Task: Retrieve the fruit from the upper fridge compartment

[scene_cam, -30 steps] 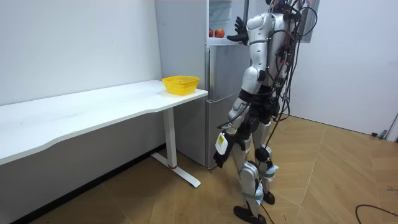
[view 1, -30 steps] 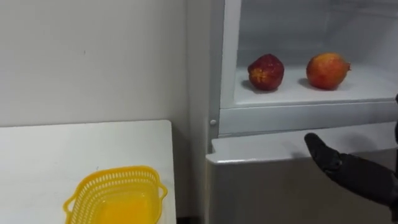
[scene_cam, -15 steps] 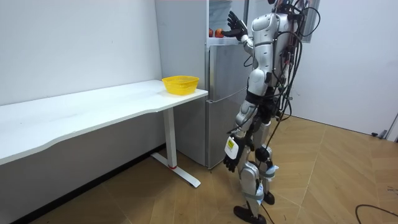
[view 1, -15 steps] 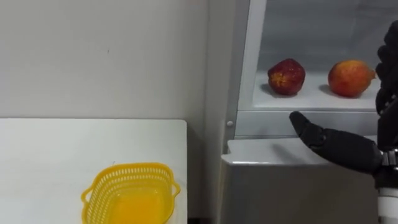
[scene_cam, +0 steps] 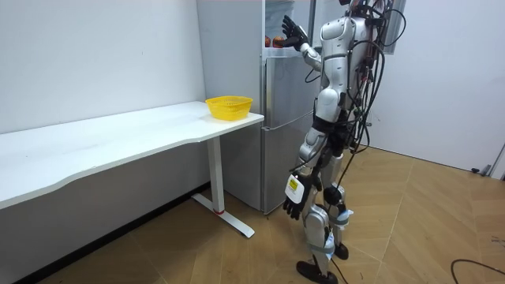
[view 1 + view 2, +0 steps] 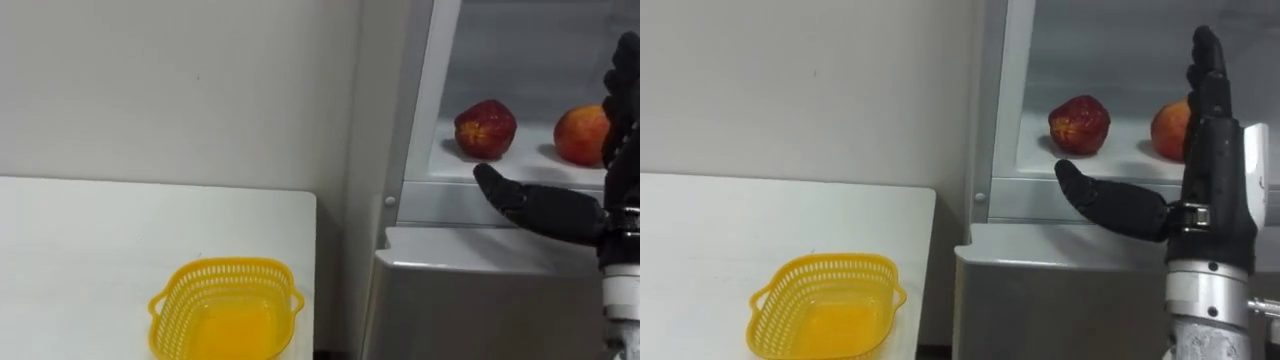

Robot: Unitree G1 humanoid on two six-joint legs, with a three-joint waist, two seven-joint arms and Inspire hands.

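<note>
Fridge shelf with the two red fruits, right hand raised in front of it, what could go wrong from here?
The right hand is open before the shelf, thumb low near its front edge; it may catch there going in. The dark red fruit and the orange-red fruit lie loose and round; a nudge might roll one off. The yellow basket sits away on the table, so a weak hold could drop fruit en route.
</note>
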